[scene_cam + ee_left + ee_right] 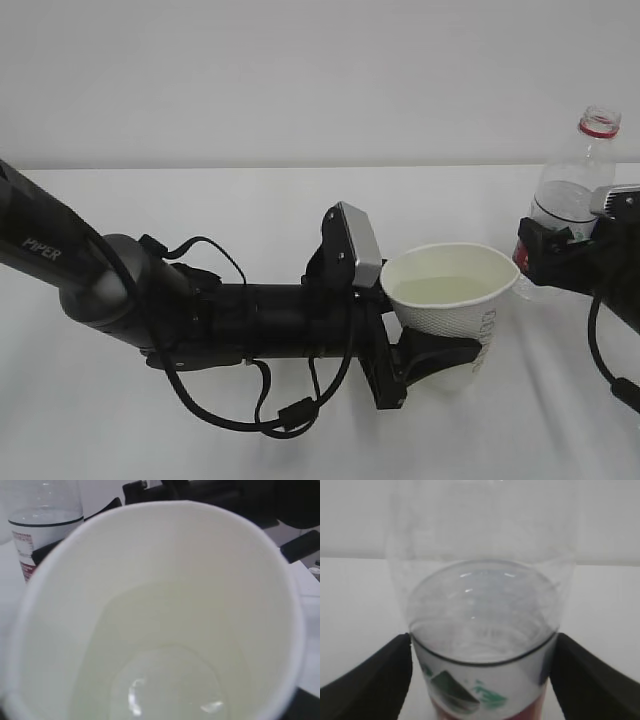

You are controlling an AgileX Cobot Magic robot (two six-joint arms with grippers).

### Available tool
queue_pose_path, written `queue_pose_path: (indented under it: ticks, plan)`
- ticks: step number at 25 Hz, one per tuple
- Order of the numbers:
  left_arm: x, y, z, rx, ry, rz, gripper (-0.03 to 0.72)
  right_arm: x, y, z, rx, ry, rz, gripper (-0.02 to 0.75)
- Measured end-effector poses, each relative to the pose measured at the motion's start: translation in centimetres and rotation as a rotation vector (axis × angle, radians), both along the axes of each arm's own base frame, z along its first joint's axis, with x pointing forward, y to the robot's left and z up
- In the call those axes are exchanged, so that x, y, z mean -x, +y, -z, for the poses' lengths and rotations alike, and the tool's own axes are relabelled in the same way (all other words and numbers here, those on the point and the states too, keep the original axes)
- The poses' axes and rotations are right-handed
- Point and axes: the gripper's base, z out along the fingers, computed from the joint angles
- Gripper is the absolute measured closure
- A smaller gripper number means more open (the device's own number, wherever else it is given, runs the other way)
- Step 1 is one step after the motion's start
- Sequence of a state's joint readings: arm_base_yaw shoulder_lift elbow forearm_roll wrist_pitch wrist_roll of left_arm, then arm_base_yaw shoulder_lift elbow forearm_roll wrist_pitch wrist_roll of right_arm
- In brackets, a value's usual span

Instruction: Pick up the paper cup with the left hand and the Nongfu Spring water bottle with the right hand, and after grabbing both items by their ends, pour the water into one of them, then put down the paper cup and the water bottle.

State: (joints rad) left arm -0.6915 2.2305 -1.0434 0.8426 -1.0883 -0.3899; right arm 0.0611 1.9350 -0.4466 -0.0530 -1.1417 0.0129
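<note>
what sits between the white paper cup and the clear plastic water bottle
The right gripper: in the exterior view its black finger shows between the white paper cup and the clear plastic water bottle.

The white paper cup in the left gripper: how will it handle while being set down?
The thin white paper cup probably deforms easily: its rim already looks oval in the left gripper. The pale water inside adds weight and could slosh if tilted. Once released, it may tip if nudged.
</note>
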Motion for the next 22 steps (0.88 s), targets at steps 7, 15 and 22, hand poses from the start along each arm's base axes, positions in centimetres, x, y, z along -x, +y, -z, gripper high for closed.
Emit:
queue_pose_path:
  ticks: [7,15,22]
  plan:
    - [-0.1,0.0,0.0,0.004,0.004,-0.011,0.197,2.0,-0.3,-0.9,-0.001,0.004,0.017,0.094]
    - [-0.1,0.0,-0.1,0.007,0.006,-0.017,0.197,4.2,-0.7,-2.1,-0.007,-0.009,0.052,0.095]
    - [-0.5,0.1,-0.2,0.021,0.018,-0.054,0.197,5.7,-0.9,-3.7,-0.018,-0.057,0.063,0.096]
